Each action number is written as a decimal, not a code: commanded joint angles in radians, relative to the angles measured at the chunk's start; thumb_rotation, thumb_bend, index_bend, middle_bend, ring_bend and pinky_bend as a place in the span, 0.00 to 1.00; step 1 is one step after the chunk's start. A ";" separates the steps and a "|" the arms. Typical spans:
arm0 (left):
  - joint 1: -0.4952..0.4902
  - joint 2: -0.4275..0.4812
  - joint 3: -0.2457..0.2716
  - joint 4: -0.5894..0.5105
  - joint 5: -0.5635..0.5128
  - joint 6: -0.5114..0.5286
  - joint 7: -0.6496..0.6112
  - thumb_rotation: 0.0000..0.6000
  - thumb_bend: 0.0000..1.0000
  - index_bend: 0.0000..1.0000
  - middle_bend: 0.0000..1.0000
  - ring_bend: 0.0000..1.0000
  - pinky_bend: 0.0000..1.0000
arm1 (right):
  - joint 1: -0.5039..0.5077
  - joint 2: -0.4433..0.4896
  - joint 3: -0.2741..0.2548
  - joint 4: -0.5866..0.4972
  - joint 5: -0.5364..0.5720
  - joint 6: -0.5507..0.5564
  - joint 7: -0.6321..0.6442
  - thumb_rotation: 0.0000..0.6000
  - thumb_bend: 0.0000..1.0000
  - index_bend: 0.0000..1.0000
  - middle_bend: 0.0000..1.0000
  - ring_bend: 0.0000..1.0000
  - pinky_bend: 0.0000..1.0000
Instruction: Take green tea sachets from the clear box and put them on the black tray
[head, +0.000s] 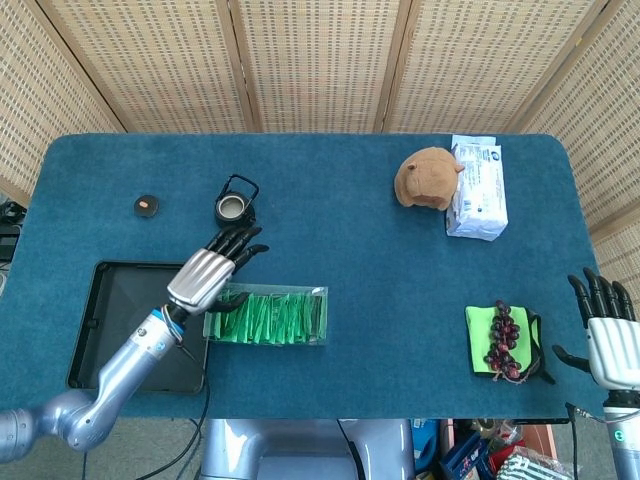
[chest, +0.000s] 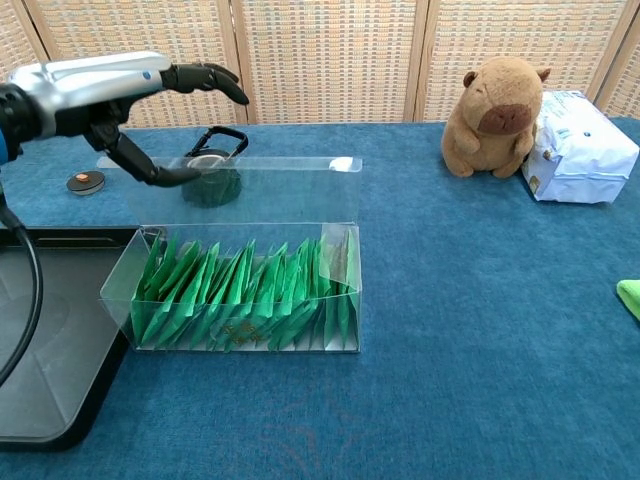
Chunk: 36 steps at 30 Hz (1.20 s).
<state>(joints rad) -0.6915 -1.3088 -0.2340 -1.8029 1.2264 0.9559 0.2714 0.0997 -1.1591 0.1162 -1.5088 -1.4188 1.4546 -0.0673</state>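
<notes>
With lid up, green tea sachets (chest: 245, 295) standing in clear box (chest: 240, 290), long axis left-right, just right of black tray (head: 110, 300); left hand (chest: 120, 85) directly above, spread, empty; right hand (head: 605, 325) spread, well apart.

A table (head: 330, 240) covered in deep blue, carpet-like cloth fills most of the head view, its corners rounded. Behind it stands a folding screen (head: 320, 60) of pale woven cane set in light wooden frames (the chest view shows the same weave running the full width). The panels angle inward at both sides, closing the table in. Light is even and soft, with faint shadows. Below the table's near edge sits some clutter (head: 480, 445), possibly bags, too small to tell.
</notes>
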 joint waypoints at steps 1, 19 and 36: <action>-0.031 0.035 -0.026 -0.002 -0.078 -0.049 -0.018 1.00 0.40 0.16 0.00 0.00 0.00 | 0.001 -0.001 0.001 0.001 0.003 -0.003 0.000 1.00 0.00 0.00 0.00 0.00 0.00; -0.142 0.086 0.011 0.121 -0.331 -0.243 -0.031 1.00 0.47 0.28 0.00 0.00 0.00 | 0.012 -0.009 0.009 0.021 0.035 -0.031 -0.001 1.00 0.00 0.00 0.00 0.00 0.00; -0.197 0.137 0.056 0.113 -0.399 -0.367 -0.135 1.00 0.66 0.46 0.00 0.00 0.00 | 0.014 -0.010 0.006 0.027 0.038 -0.038 0.002 1.00 0.00 0.00 0.00 0.00 0.00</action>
<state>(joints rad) -0.8865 -1.1745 -0.1789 -1.6903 0.8249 0.5933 0.1434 0.1138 -1.1688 0.1221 -1.4822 -1.3806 1.4171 -0.0651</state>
